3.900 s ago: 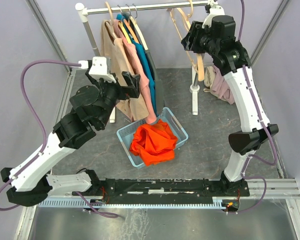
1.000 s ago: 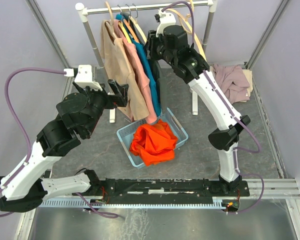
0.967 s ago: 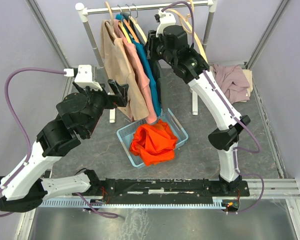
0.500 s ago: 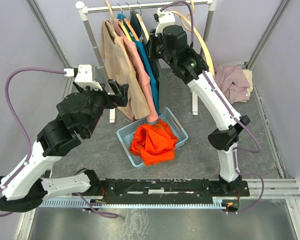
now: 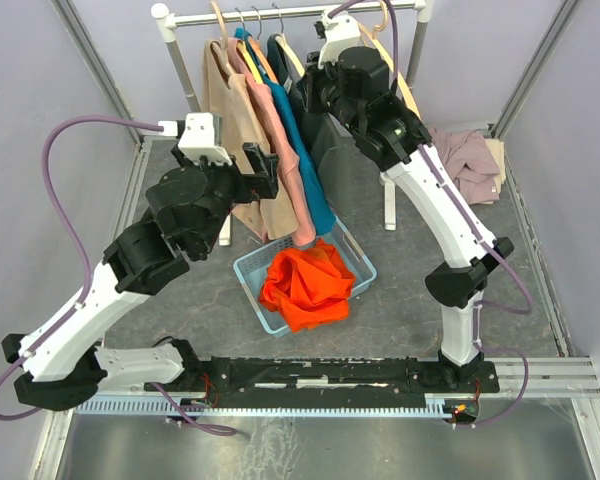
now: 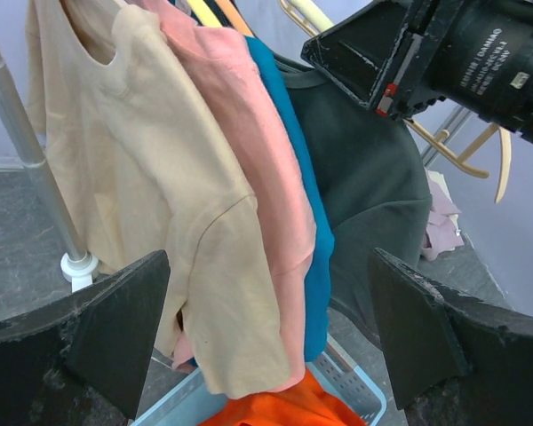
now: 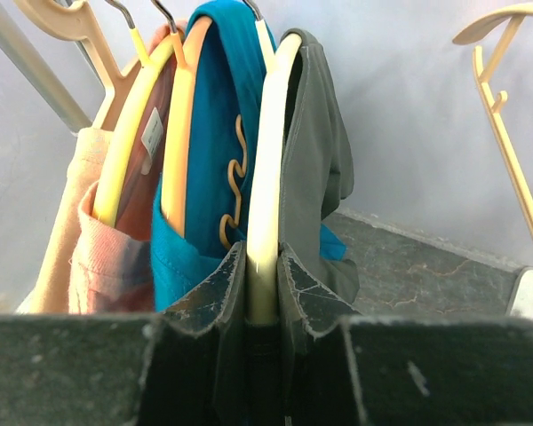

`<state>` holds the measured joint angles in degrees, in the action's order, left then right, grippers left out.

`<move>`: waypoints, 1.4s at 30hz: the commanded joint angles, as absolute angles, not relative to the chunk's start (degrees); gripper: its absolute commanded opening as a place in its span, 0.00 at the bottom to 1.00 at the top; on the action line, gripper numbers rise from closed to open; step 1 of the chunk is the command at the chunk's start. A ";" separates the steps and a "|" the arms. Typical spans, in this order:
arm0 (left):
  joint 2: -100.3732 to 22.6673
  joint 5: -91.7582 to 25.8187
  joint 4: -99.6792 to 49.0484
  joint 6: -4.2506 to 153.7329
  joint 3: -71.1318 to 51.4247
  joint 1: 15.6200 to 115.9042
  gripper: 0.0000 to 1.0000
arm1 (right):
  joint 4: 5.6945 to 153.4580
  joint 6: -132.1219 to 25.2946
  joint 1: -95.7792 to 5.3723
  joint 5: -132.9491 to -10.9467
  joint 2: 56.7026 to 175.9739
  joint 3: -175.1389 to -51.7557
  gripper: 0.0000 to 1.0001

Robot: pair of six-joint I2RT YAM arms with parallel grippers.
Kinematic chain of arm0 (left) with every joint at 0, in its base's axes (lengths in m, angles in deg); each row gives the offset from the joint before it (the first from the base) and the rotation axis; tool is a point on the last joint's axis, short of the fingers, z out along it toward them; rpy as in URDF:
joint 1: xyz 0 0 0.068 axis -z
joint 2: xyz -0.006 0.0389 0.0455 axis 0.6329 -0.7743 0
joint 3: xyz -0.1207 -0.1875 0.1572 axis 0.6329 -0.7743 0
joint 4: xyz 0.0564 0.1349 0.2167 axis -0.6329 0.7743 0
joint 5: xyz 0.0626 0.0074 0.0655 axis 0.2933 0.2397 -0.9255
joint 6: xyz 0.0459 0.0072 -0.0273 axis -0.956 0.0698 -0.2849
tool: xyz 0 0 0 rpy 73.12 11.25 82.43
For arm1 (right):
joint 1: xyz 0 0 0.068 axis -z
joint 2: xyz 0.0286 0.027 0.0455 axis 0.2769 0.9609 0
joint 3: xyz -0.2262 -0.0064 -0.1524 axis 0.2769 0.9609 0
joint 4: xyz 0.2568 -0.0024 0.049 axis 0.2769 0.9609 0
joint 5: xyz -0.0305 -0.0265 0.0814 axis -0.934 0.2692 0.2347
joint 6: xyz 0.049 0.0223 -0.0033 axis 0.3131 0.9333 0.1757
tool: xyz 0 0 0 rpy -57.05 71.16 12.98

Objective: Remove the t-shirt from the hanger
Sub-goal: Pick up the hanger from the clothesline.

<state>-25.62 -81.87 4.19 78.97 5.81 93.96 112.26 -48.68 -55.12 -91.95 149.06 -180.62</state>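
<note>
From above, your right gripper (image 5: 308, 95) is up at the rack (image 5: 280, 14), against the dark grey t-shirt (image 5: 332, 150). Your left gripper (image 5: 268, 172) is spread wide near the beige shirt (image 5: 235, 110), holding nothing. On the mottled grey floor (image 5: 400, 290), a blue basket (image 5: 242, 275) holds an orange garment (image 5: 305, 282). Your left wrist view shows both fingers far apart, with the shirts ahead of them. Your right wrist view shows the fingers (image 7: 222, 293) clamped on the cream hanger (image 7: 265, 177), with the t-shirt draped over it.
</note>
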 commanded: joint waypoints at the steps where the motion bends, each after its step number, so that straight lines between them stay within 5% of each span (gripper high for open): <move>1: -26.19 -82.35 -0.50 77.20 8.24 93.72 0.97 | 105.07 -50.55 -55.05 -93.03 142.98 -179.15 0.04; 30: -36.57 -85.94 -5.78 68.49 20.01 91.91 0.97 | 100.84 -49.72 -53.88 -89.51 134.95 -172.12 0.01; 42: -42.94 -76.06 -7.22 68.95 27.88 82.78 0.96 | 102.28 -49.25 -53.92 -88.48 125.65 -162.05 0.01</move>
